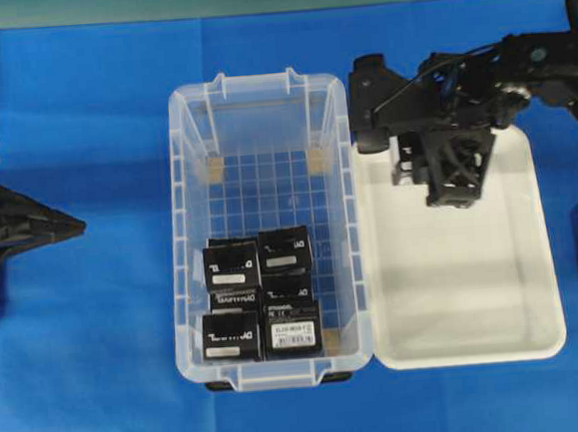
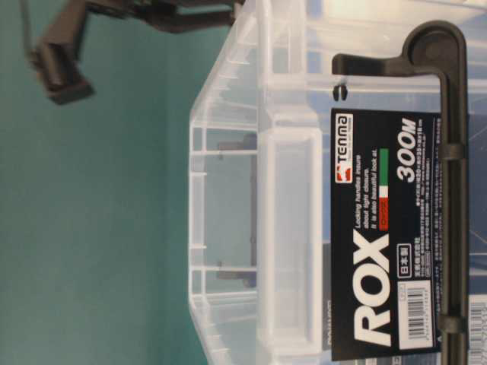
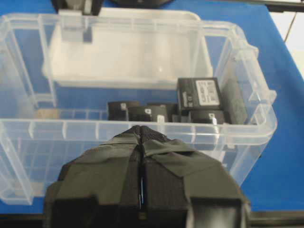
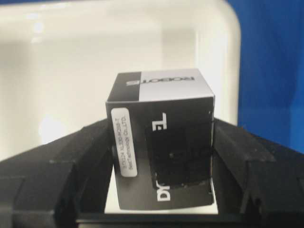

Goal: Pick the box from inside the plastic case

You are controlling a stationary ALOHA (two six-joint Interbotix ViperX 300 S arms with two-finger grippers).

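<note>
Blue cloth under clear ribbed plastic case (image 1: pixel 192 234), glossy cubic box (image 4: pixel 161 137) between right fingers (image 4: pixel 237 156)

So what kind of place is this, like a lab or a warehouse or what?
Most likely a robotics lab bench set up for bin-picking practice. A blue cloth covers the table, a clear plastic case of identical black boxes sits beside a white tray, and the right gripper holds one box over that tray.
</note>
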